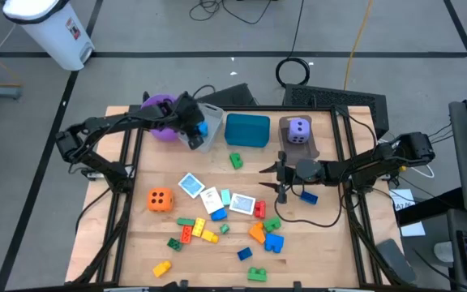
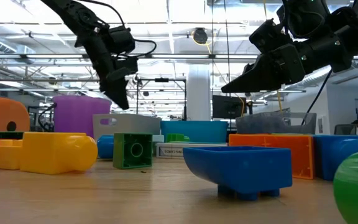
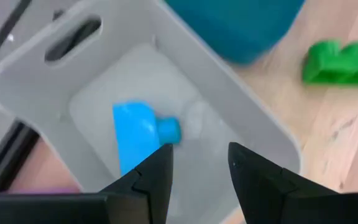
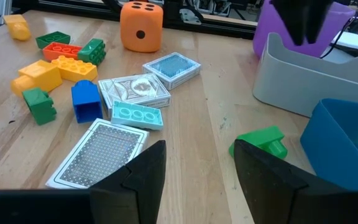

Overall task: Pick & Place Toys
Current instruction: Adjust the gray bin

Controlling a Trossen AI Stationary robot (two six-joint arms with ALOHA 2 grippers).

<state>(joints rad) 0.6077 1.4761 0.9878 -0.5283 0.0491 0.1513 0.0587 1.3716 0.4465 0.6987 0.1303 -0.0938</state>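
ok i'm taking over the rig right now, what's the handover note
Left gripper: open, empty, above the grey bin; a blue brick lies inside.
Right gripper: open, empty, well above the table near the cards.
Done: blue brick binned; purple die sits on the brown bin.
Left: orange die, green brick by the teal bin, the cards and the scattered bricks on the table.
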